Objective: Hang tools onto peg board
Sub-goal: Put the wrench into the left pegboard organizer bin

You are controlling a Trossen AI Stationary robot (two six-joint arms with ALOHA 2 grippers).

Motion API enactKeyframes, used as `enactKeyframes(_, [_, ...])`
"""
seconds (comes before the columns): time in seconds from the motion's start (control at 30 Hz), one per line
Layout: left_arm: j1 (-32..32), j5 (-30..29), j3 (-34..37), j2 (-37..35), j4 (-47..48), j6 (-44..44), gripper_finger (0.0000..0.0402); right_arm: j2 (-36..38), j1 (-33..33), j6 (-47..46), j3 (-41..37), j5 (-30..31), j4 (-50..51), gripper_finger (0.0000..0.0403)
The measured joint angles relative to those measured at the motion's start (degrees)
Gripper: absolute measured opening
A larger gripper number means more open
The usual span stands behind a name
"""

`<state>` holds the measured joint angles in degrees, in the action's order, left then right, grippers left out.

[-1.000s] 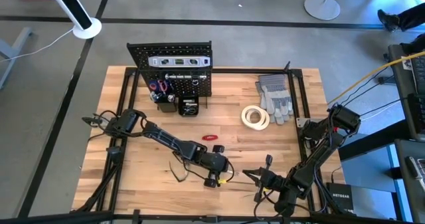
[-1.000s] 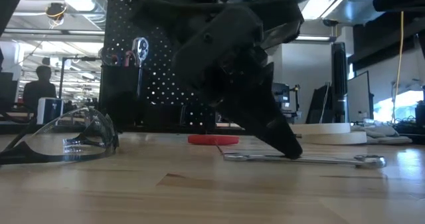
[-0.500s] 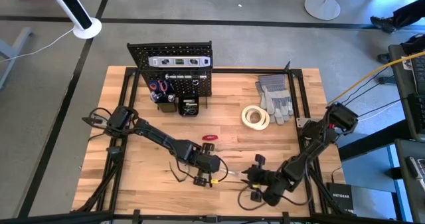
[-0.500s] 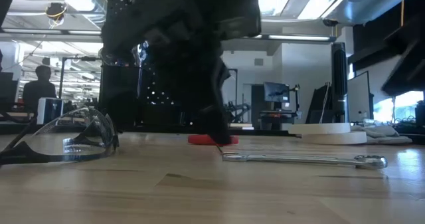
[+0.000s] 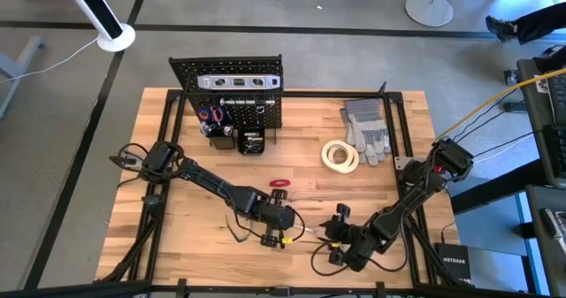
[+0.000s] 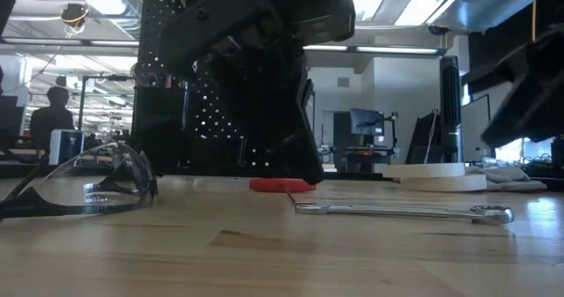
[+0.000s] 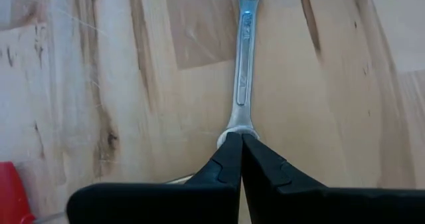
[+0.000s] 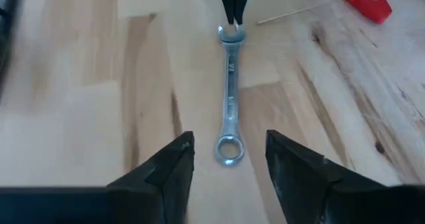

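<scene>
A silver wrench [image 8: 229, 98] lies flat on the wooden table near its front edge, also seen in the low view [image 6: 401, 211]. My left gripper [image 7: 240, 144] is shut, its tips over the wrench's open end [image 7: 234, 125]. My right gripper [image 8: 229, 144] is open. Its fingers stand on either side of the wrench's ring end [image 8: 228, 151] without touching it. The peg board [image 5: 225, 90] stands at the far left, with a silver level [image 5: 237, 81] on it and red-handled pliers [image 5: 212, 116] in a bin. Safety glasses [image 6: 84, 187] and a tape roll [image 5: 340, 155] lie on the table. My left gripper has its shut fingertips [image 7: 232, 147] at the wrench's open end, slanting down from the table's left, in line with the wrench. In the low view the tips seem a little above that end, so I cannot tell whether they touch it. The wrench lies flat.
Grey gloves [image 5: 365, 130] lie at the far right beside the tape roll. A red tool [image 5: 281, 183] lies mid-table, just beyond the left gripper. A black frame runs around the table's edges.
My left gripper has come off the wrench's middle and gone toward the table's left, to the wrench's open end. My right gripper has come down toward the ring end. The wrench has stayed where it was.
</scene>
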<state>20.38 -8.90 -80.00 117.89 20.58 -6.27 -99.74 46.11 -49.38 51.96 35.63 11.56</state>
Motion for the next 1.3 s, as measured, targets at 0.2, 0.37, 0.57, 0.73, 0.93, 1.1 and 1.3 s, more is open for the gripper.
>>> enactKeyframes(0.2, [1.36,-1.21,-0.01,-0.02,1.25,-2.12,0.0000,-4.66,0.04,0.26,-0.06,2.45,-2.99,0.0117])
enactKeyframes(0.37, [3.48,-3.62,-0.01,-0.02,4.71,-5.26,0.0000,-6.96,-0.01,-0.15,-0.06,4.00,-4.40,0.0013])
enactKeyframes(0.57, [5.53,-6.50,-0.03,-0.02,6.62,-8.05,0.0000,-8.54,0.00,-0.97,-0.06,3.01,-5.72,0.0015])
enactKeyframes(0.73, [5.88,-7.39,-0.03,-0.02,7.51,-8.58,0.0000,-9.63,-0.02,-1.21,0.14,2.45,-5.91,0.0008])
enactKeyframes(0.93, [5.24,-8.25,-0.03,-0.02,7.36,-7.40,0.0000,-10.47,-0.02,-1.34,0.18,2.15,-5.84,0.0004])
enactKeyframes(1.1, [4.41,-8.34,-0.03,-0.04,6.86,-3.46,0.0017,-10.52,-0.02,-1.32,0.15,2.06,-5.61,0.0005])
enactKeyframes(1.3, [4.43,-8.36,-0.07,-0.04,7.03,-1.75,0.0101,-10.60,-0.02,-1.34,0.07,1.74,-5.53,0.0004])
